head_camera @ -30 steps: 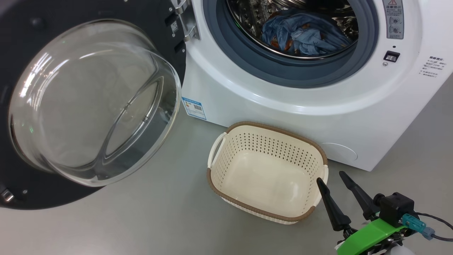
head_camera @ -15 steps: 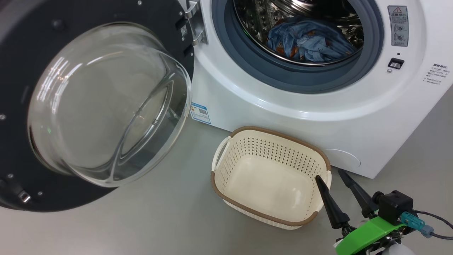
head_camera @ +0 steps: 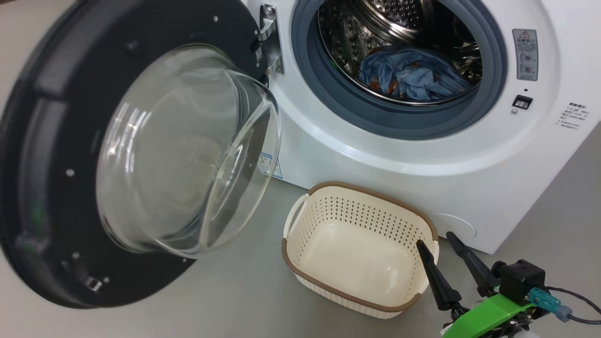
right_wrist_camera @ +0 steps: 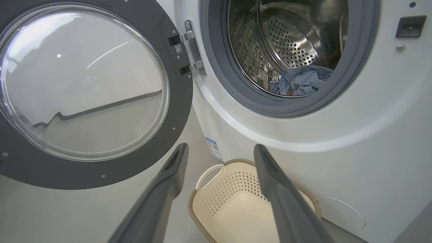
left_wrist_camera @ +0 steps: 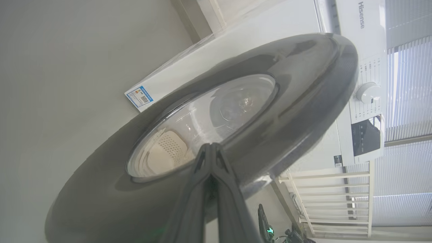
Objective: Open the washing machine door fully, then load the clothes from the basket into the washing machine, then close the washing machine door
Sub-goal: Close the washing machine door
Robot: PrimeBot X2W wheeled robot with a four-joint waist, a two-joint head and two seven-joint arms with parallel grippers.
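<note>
Hanging open on its hinge [head_camera: 270, 42] left of the machine [head_camera: 422, 188], the door [head_camera: 141, 155] looks stiff and heavy, its black rim [head_camera: 33, 178] slick and its glass bowl [head_camera: 197, 141] fragile, so a closing push likely belongs on the rim's free edge, far from the hinge. The left gripper [left_wrist_camera: 211, 146], fingers [left_wrist_camera: 199, 189] pressed together, points at the door's outer face, contact unclear. The right gripper [head_camera: 433, 238] stands spread beside the empty basket [head_camera: 371, 190], while the clothes [head_camera: 413, 77] lie in the drum [head_camera: 357, 28].

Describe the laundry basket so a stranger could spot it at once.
Find the big white washing machine with its round door open. On the floor just before it stands the basket. It alone is cream, perforated, brown-rimmed and empty.
</note>
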